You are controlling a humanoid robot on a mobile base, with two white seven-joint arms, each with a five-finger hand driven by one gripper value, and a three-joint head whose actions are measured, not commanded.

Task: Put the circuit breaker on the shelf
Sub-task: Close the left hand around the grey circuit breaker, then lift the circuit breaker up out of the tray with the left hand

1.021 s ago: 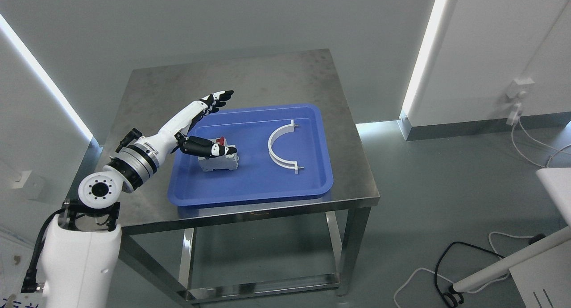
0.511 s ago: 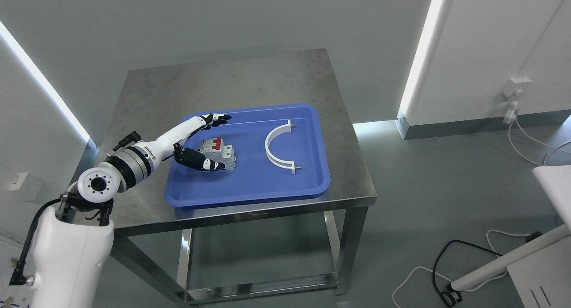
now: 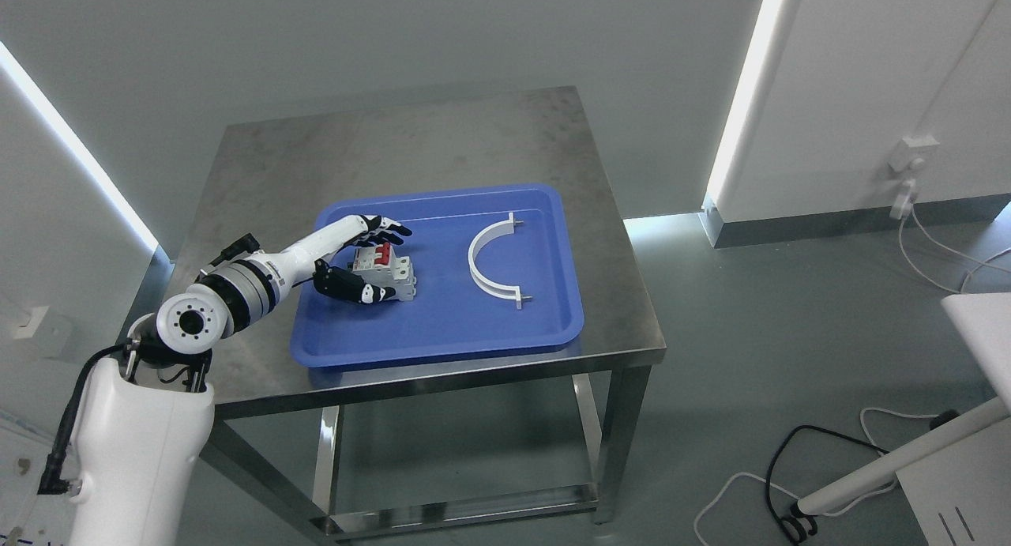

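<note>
A grey circuit breaker (image 3: 390, 273) with red switches stands in the left part of a blue tray (image 3: 442, 333) on a steel table (image 3: 411, 143). My left hand (image 3: 377, 261) straddles the breaker. Its fingers (image 3: 385, 228) stretch along the breaker's far side and its thumb (image 3: 355, 288) lies against the near side. The fingers are still extended, not curled tight, and the breaker rests on the tray floor. No shelf shows in the head view.
A white half-ring clamp (image 3: 491, 265) lies in the right part of the tray. Cables (image 3: 790, 483) and a white stand (image 3: 892, 467) lie on the floor at the lower right. A wall socket (image 3: 908, 155) sits on the right wall.
My left hand has come down from above the tray and drawn in around the breaker, fingers nearer its far side. The camera has shifted slightly.
</note>
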